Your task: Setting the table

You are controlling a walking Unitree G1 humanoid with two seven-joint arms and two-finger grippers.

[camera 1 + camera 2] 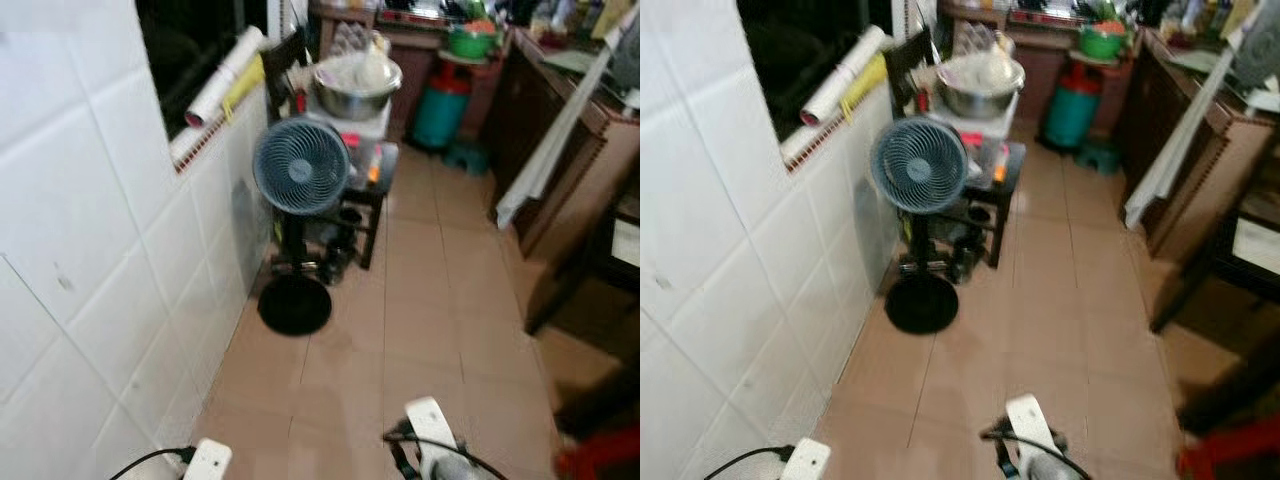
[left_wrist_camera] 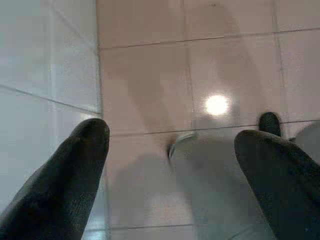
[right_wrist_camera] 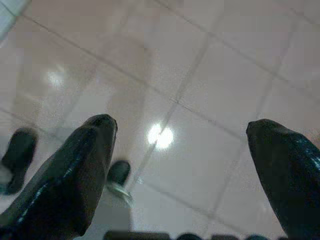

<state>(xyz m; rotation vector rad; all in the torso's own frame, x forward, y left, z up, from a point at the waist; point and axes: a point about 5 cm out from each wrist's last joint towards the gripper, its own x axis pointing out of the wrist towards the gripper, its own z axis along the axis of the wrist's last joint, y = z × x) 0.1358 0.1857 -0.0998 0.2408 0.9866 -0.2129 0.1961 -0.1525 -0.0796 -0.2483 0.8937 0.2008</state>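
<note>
Narrow tiled passage, robot standing in it, head cameras looking down the run of floor (image 1: 430,300). White tiled wall (image 1: 90,280) along the 9 o'clock side.

Left gripper (image 2: 172,160): hangs low over the tiles, jaws spread wide, nothing between them. Right gripper (image 3: 180,150): same posture, jaws wide apart, carrying nothing; bare floor and a lamp glare beneath.

Ahead at about 11 o'clock: a blue-grey pedestal fan (image 1: 300,166) on a round black base, close to the wall. Just behind it a small dark stand bearing a large steel bowl (image 1: 356,88) with pale items inside; too blurred to say what. Further on at 12 o'clock, a green gas cylinder (image 1: 441,105) with a green bowl (image 1: 470,42) above it. Rolled white and yellow sheets (image 1: 226,75) lie on the window ledge at 10 o'clock.

At 2 o'clock: a dark wooden cabinet (image 1: 560,150) with a white cloth hanging down in front of it. At 3 o'clock, the edge of a dark bench (image 1: 600,250), mostly out of frame; its top cannot be judged.

Task standing, as I judge it: not started in any visible way. No plate, cup or cutlery in either gripper, none seen laid out. The likely tableware source is the bowl area or the far cluttered shelf (image 1: 400,15). Everything remains: reach the wares, pick, carry to the bench, place.
</note>
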